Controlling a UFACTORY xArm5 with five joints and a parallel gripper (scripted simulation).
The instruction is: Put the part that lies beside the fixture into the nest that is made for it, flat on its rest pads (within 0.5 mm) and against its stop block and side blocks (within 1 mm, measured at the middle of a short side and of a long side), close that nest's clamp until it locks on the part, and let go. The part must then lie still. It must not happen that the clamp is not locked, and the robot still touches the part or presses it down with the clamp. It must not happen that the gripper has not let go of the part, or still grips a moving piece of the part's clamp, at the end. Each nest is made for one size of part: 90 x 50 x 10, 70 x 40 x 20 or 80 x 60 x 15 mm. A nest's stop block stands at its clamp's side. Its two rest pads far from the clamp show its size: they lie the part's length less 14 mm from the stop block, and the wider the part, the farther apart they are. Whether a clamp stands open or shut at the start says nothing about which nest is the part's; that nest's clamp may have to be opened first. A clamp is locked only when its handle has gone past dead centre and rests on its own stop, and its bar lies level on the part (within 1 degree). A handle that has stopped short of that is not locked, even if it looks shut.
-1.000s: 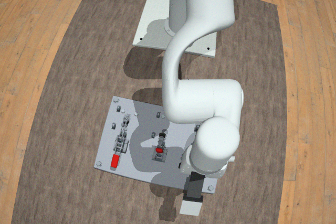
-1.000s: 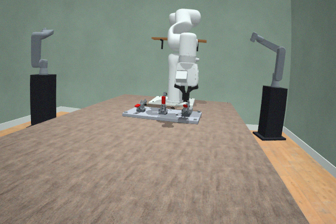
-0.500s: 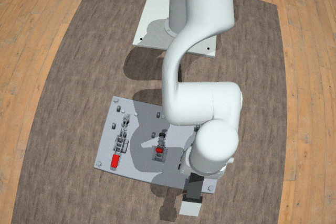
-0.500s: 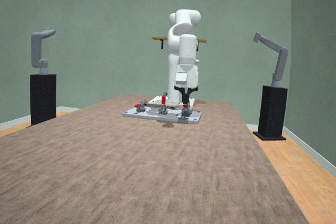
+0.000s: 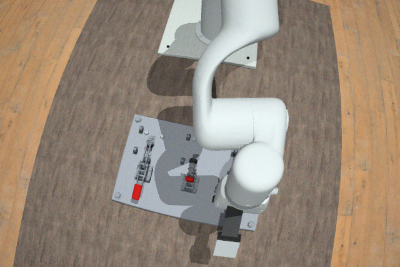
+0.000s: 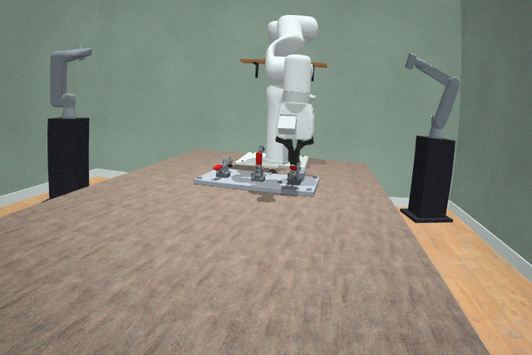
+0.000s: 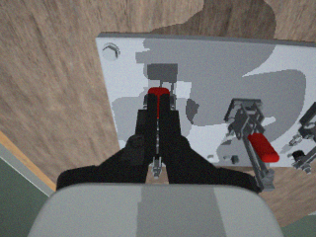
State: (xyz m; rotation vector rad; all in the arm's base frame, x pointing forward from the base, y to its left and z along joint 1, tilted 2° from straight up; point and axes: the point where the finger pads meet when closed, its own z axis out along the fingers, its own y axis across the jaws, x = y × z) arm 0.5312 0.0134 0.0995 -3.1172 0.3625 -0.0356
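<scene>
The grey fixture plate (image 5: 184, 173) lies on the table and carries three toggle clamps. My gripper (image 7: 158, 107) is shut and empty, with its closed fingertips over the red handle (image 7: 158, 93) of the clamp at the plate's right end. It also shows in the exterior view (image 6: 293, 160), just above that low handle (image 6: 293, 167). I cannot tell whether the fingers touch the handle. The middle clamp's red handle (image 5: 189, 178) (image 6: 258, 158) stands upright. The left clamp's red handle (image 5: 137, 192) lies flat. My arm hides the right nest from above. I cannot make out the part in any view.
My arm's base plate (image 5: 197, 28) stands behind the fixture. Two grey arms on black pedestals (image 6: 67, 155) (image 6: 431, 177) stand off the table to the left and right. The light box past the plate's front edge is my wrist camera housing.
</scene>
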